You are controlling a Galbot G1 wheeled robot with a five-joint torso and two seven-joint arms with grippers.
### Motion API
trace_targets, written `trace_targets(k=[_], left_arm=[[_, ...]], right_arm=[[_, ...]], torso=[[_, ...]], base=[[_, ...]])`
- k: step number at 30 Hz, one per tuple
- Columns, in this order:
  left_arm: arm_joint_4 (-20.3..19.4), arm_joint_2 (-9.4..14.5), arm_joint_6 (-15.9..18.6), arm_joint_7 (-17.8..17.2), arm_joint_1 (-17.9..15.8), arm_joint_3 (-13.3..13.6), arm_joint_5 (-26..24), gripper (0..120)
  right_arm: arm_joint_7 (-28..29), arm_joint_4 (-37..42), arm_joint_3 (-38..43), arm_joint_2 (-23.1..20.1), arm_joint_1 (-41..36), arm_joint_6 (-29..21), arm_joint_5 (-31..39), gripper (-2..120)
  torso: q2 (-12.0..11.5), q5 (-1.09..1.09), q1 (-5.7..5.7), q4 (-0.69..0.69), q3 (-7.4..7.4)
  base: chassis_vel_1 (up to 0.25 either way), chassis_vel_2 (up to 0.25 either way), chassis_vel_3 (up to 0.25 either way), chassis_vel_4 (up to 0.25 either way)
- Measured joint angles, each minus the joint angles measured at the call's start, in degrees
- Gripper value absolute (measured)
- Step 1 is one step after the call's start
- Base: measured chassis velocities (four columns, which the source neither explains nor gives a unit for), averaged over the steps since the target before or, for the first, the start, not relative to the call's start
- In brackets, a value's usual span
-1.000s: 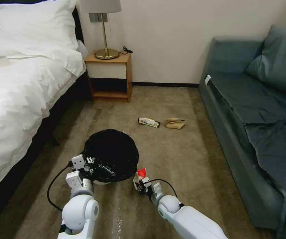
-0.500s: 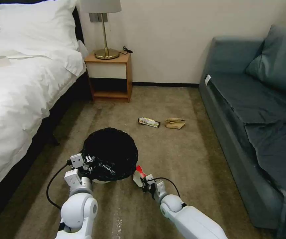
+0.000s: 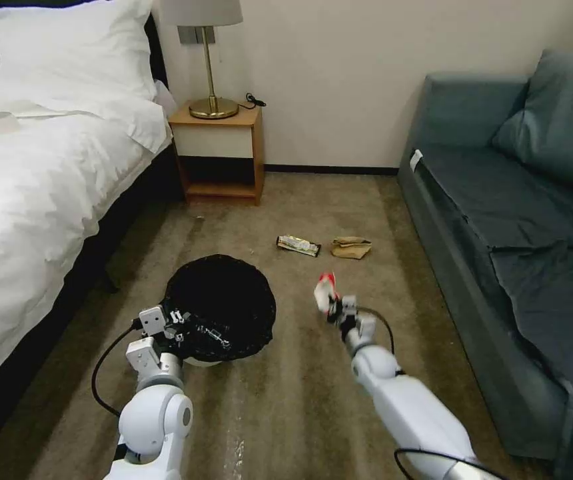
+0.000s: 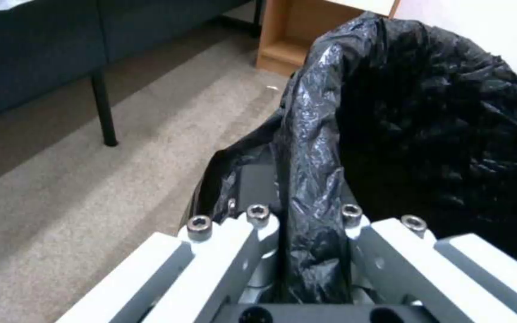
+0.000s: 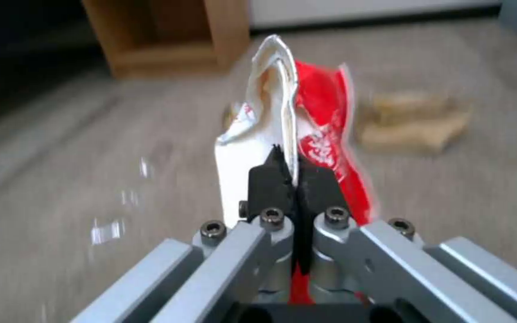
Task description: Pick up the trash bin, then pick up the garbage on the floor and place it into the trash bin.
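While the left gripper (image 3: pixel 190 331) clamped the near rim of the trash bin (image 3: pixel 223 303), pinching the black bag (image 4: pixel 354 134) folded over it between its closed fingers, the right gripper (image 3: pixel 335 308) hung in the air to the right of the bin, above the carpet (image 3: pixel 286 407). In the left wrist view the crinkled liner ran straight through the gap between the two jaws, with the bin's dark mouth opening beyond them. The right gripper's black pads (image 5: pixel 269 184) were pressed tight together on a red wrapper (image 3: pixel 325 292), which stood up from the fingers with its white inner side and red printed side both showing in the right wrist view. The wrapper was clear of the bin, a little way to the right of its rim and not over the opening.

Farther from the robot than the bin, two more pieces of garbage lay on the carpet: a silvery-yellow wrapper (image 3: pixel 298 245) and, just to its right, a crumpled brown paper bag (image 3: pixel 351 247), the two close but apart. Beyond the bin stood a wooden nightstand (image 3: pixel 223 155) carrying a brass lamp (image 3: pixel 210 60). A white bed (image 3: pixel 40 173) stretched to the left of the bin, and a grey-blue sofa (image 3: pixel 513 220) lay well to its right.
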Motion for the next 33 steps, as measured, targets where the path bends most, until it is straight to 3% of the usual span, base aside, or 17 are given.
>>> trace_targets(k=[9,17,33], left_arm=[[-0.26,0.11,0.03,0.16,0.4,-0.29,-0.22,4],[0.09,-0.29,-0.12,0.19,0.34,-0.01,-0.04,4],[1.07,-0.63,-0.25,0.07,-0.4,-0.02,0.11,4]], right_arm=[[3.53,12.34,-1.96,-0.27,1.23,-0.48,1.7,0],[7.84,25.95,-11.12,-1.03,-3.0,-1.7,2.34,0],[10.21,34.6,-21.06,0.9,-4.65,-3.76,1.49,0]], torso=[[0.0,-0.01,0.0,0.0,-0.01],[0.0,0.0,0.0,0.0,-0.01],[0.0,0.0,0.0,0.01,-0.01]], base=[[0.0,0.0,0.0,0.0],[0.0,0.0,0.0,0.0],[0.0,0.0,0.0,0.0]])
